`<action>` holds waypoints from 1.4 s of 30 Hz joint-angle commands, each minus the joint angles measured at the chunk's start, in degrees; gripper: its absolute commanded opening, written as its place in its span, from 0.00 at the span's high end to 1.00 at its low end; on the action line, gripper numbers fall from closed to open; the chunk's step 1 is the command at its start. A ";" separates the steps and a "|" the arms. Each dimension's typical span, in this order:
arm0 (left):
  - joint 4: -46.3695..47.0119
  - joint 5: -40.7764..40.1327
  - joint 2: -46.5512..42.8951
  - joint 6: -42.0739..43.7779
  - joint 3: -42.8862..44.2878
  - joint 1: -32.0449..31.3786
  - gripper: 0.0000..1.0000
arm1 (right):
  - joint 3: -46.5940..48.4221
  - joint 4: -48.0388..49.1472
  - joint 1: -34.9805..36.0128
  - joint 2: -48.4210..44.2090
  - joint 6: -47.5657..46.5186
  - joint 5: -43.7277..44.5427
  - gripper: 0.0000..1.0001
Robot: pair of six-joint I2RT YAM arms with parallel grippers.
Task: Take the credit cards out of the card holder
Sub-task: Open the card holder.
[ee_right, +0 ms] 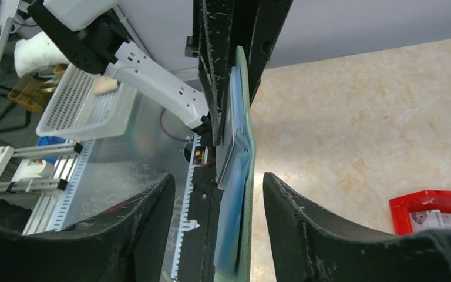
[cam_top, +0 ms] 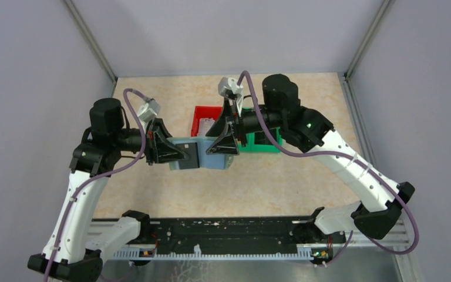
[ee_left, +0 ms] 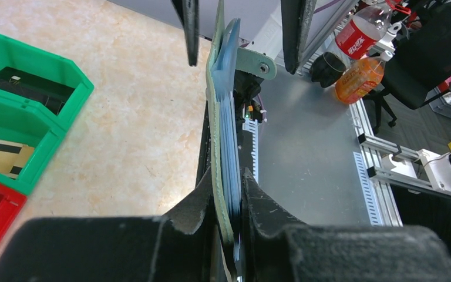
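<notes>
I am gripping the card holder [cam_top: 209,160] with my left jaws, which are clamping its near end, one jaw pressing on each face. I am holding it up off the table [cam_top: 270,176], and it is stretching out from the tips of those jaws toward my other arm. My right jaws are standing open around the holder's far end, one jaw on either side of it. A gap is showing on both sides, so they are not pinching it. The two pairs of jaws are pointing at each other with the holder running between them.

A dark grey card [cam_top: 190,154] is showing on the holder's open face, just beyond the tips of my left jaws. From my left wrist I am looking along the holder's edge. Pale blue layers are lying against the grey-green cover, and I cannot tell which of them are cards and which are pockets. The small closing tab [ee_left: 257,63] is sticking out sideways from the holder, close beside one of my right jaws.

The green bin [ee_left: 29,111] is sitting on the table under my right wrist. The red bin [ee_right: 431,198] is sitting just beside it, on the side toward my left jaws. Both are resting down on the table while the holder is hanging in the air.
</notes>
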 commanded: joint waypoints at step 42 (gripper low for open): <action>31.04 9.61 -6.40 -29.82 -8.48 0.06 0.64 | -25.26 48.62 -3.32 -9.08 29.51 -9.28 1.00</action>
